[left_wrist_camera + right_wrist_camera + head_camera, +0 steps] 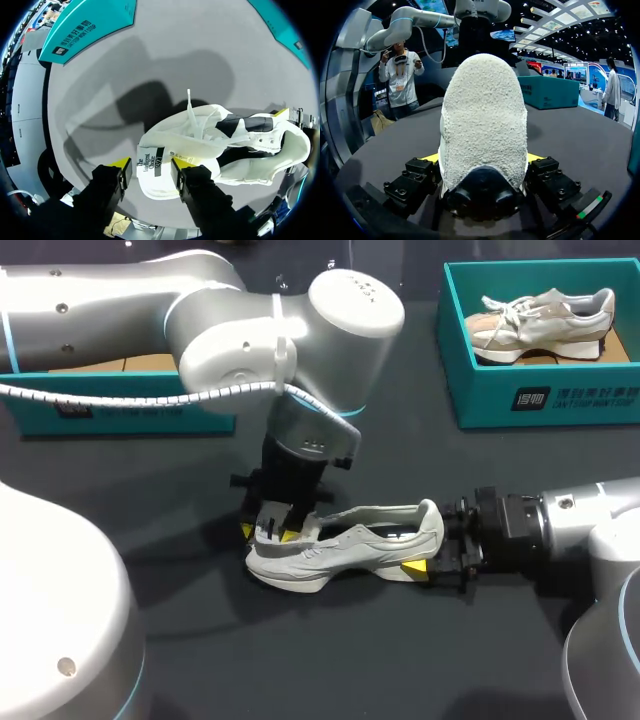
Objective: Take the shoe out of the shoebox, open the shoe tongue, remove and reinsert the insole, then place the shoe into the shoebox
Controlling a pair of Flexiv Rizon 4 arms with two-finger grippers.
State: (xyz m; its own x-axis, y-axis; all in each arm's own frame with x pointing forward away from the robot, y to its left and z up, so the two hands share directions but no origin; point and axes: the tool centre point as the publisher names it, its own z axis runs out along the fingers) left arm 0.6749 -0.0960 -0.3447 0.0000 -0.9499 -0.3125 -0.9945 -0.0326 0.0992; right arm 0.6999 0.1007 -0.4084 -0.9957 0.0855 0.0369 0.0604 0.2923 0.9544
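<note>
Right, I count two teal shoeboxes, two shoes and my two hands. The far-right shoebox (560, 390) holds a beige shoe (545, 325) with white laces; the far-left shoebox (120, 412) sits behind my left arm. The grey shoe (345, 550) stands on the dark counter (400, 470), outside both boxes: pale grey and white, dark lining, toe towards my left. My right hand (432, 552) is clamped on its heel, a tip on each side. My left hand (268, 532) sits over the toe end, above a white flap (150, 162) with a printed label; whether it grips I cannot tell
</note>
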